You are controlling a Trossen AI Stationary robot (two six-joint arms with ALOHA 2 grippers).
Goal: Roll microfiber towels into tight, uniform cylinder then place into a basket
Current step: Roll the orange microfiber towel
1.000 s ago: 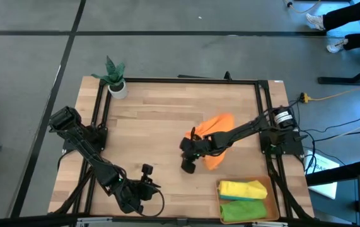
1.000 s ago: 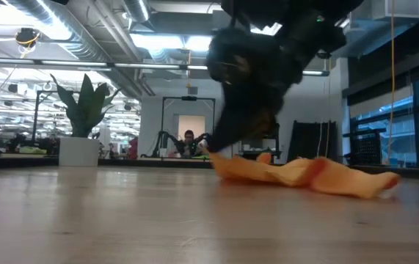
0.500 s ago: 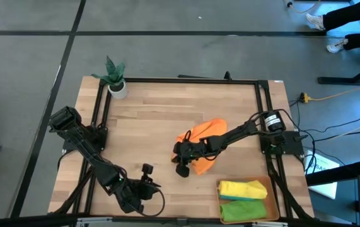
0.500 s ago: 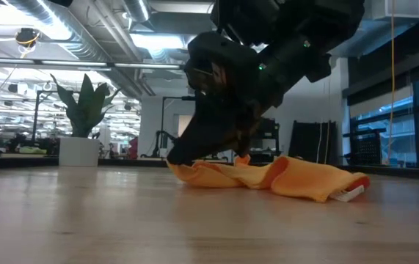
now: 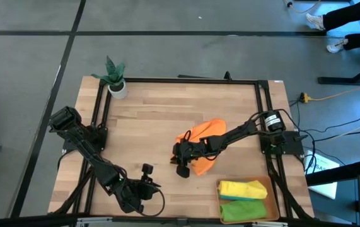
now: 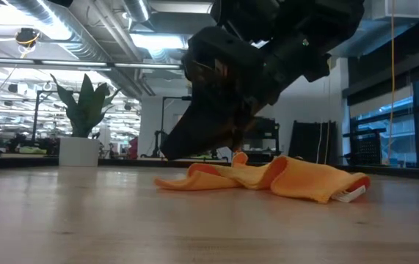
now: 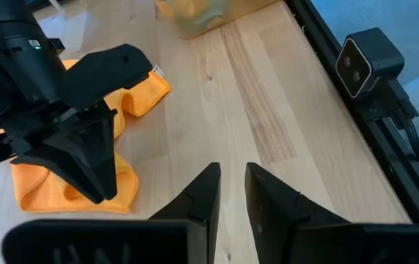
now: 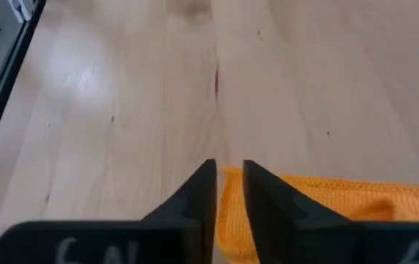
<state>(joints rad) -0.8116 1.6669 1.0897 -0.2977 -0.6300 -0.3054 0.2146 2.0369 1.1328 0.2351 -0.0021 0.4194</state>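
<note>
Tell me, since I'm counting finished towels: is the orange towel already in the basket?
No. In the high view the orange towel lies crumpled on the table, apart from the basket.

A small potted plant in a white pot stands at the far left corner of the wooden surface. A small camera sits on the black frame edging the surface. Cables trail across the grey floor beside it.

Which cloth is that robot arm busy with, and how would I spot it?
Find the wooden table; near its middle, under the right arm's jaws, lies the orange towel. It is loose and rumpled, while the yellow towel and green towel sit rolled in the basket.
</note>
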